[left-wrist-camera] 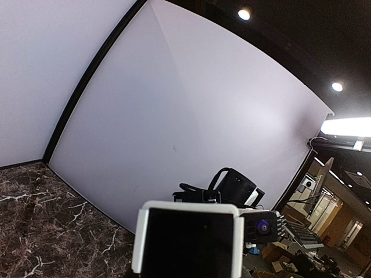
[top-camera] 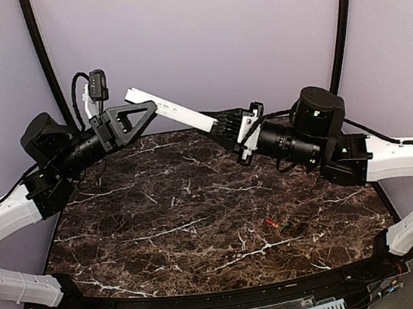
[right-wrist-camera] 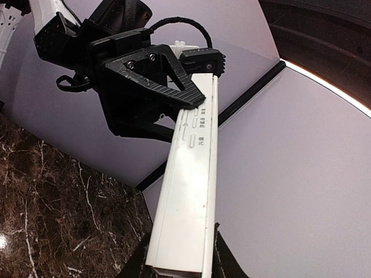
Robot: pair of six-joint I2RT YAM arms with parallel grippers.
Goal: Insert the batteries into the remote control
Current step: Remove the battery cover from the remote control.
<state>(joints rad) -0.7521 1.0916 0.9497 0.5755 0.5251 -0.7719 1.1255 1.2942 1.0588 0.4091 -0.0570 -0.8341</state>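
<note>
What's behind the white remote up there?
The plain pale wall. The remote covers a strip of it; the left tool and right tool hide parts of the remote.

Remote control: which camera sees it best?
The right wrist view: the remote control runs lengthwise, filling the frame, its printed marks visible, the left gripper clamping its far end. The top view shows it small, held above the table. The left wrist view shows only its dark end.

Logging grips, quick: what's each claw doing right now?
Left claw: closed on the remote.
Right claw: closed on the remote's other end.
</note>
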